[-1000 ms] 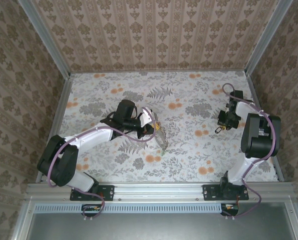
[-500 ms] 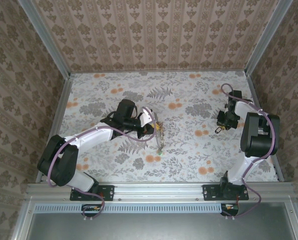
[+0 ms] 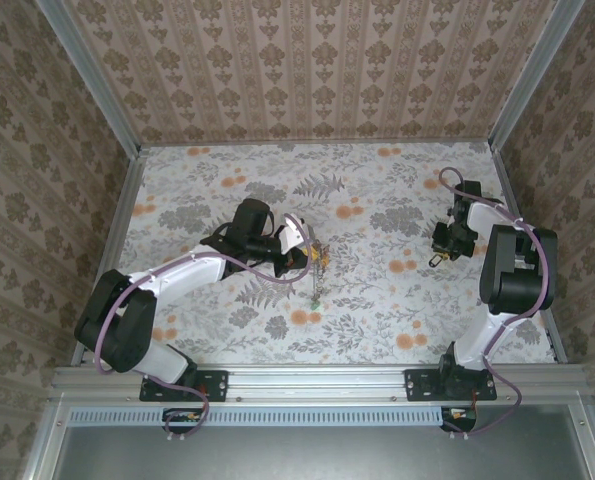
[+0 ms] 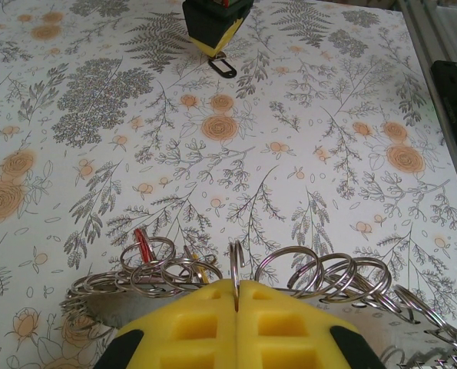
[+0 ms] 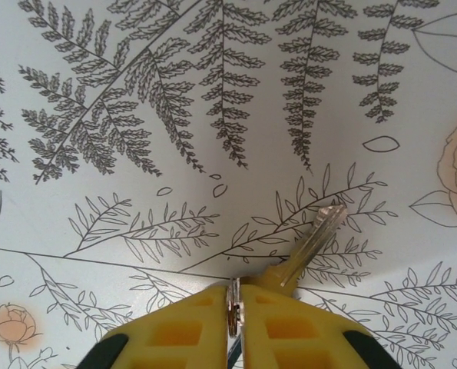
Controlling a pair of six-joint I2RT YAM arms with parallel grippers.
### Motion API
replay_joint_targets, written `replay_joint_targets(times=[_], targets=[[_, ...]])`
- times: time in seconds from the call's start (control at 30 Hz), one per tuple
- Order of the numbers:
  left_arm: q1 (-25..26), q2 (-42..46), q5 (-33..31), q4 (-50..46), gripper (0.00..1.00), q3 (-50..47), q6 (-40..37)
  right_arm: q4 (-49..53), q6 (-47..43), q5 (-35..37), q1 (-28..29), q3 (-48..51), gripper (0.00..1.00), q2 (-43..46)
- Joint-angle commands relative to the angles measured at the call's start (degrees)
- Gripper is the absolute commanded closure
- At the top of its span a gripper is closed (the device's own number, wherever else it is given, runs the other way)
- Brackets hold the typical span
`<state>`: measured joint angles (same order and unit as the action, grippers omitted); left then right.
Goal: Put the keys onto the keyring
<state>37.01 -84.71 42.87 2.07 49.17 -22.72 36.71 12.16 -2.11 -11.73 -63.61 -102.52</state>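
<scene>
Nearest, the left tool [image 4: 236, 298] has its yellow tips pressed together, pinching the keyring [image 4: 235, 267], a thin wire hoop that stands edge-on above them, held over the counter [image 4: 305, 131]. Small metal loops [image 4: 320, 270] fan out to either side, with a red piece [image 4: 140, 240] among them. Well apart, at the far right, the right tool [image 5: 234, 306] is pinched on a key [image 5: 320, 229], whose pale blade pokes out over the flowered counter.

The likely job now is carrying that key across to the hoop. It would go best with the hoop held steady, its opening turned toward the key, and a slow, level approach.

Hard to tell: where the hoop's opening lies, whether the key's head has a free hole, and what the red piece is.
</scene>
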Motion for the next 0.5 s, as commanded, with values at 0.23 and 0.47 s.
replay_joint_targets(times=[0.23, 0.47], targets=[[-0.32, -0.11, 2.02, 0.16, 1.00, 1.81, -1.12, 2.34, -0.38, 1.50, 0.98, -1.01, 0.94, 1.38], [-0.36, -0.11, 2.20, 0.45, 1.00, 1.81, -1.01, -2.76, -2.03, -5.73, 3.94, 2.73, 0.96, 11.71]])
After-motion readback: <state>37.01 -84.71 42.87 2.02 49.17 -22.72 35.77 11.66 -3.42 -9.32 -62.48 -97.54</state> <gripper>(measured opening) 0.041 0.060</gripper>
